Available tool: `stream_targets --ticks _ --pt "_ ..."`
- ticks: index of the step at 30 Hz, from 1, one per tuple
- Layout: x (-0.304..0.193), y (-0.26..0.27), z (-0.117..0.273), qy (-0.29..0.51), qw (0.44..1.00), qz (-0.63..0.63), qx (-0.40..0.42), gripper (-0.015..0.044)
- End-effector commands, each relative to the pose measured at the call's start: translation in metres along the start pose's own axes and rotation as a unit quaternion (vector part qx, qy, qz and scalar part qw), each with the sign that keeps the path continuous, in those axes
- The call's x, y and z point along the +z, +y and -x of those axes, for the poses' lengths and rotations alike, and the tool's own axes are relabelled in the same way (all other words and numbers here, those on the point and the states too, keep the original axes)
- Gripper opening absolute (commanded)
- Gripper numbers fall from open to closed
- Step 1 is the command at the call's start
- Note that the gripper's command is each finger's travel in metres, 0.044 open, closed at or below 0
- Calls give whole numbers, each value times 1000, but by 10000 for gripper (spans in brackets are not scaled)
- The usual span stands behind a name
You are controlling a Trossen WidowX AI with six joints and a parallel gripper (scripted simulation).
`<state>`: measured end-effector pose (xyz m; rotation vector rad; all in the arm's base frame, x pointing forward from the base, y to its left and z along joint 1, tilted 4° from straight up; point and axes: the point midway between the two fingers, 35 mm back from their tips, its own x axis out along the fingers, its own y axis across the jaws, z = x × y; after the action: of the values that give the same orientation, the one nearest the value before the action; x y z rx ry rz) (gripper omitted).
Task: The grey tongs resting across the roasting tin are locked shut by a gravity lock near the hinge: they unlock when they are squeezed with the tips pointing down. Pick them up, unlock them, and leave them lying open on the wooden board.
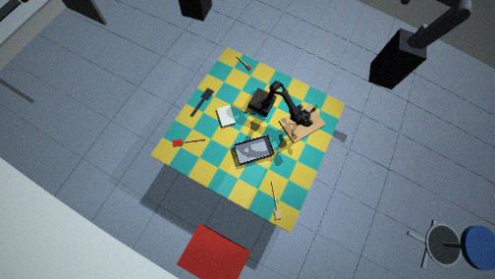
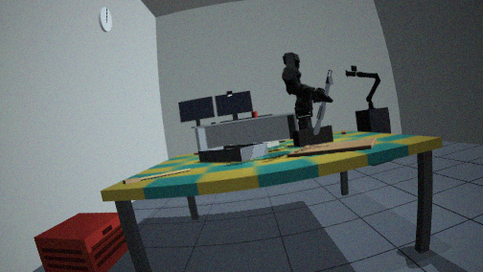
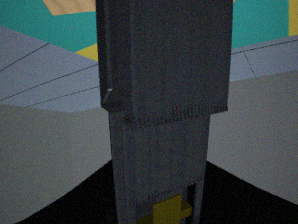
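The grey tongs (image 2: 320, 120) (image 3: 162, 150) stand nearly upright in the air, long end down and slightly tilted. A small yellow part shows on them at the bottom of the wrist view. My gripper (image 2: 327, 98) (image 1: 305, 118) is shut on the tongs toward their upper end, above the wooden board (image 1: 310, 130) (image 2: 335, 146) (image 3: 70, 5). The lower end of the tongs is above the board in the exterior view, apart from it. I cannot tell whether the two arms are spread. The roasting tin (image 1: 236, 153) (image 2: 220, 155) has nothing lying across it.
A white block (image 1: 226, 116) lies left of the arm's base. A dark flat tool (image 1: 207, 94) and a red-headed tool (image 1: 178, 142) lie at the left. A small red-tipped tool (image 1: 248, 68) lies at the back, and a wooden-headed tool (image 1: 278, 214) near the front corner.
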<state>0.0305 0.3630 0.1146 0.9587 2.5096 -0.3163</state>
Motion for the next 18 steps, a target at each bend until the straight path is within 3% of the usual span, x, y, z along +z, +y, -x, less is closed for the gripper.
stream_targets --ticks 1,18 --pt "2 4 -11 -47 999 -11 -1 -150" --pt "24 5 -42 -274 961 -36 -2 -150"
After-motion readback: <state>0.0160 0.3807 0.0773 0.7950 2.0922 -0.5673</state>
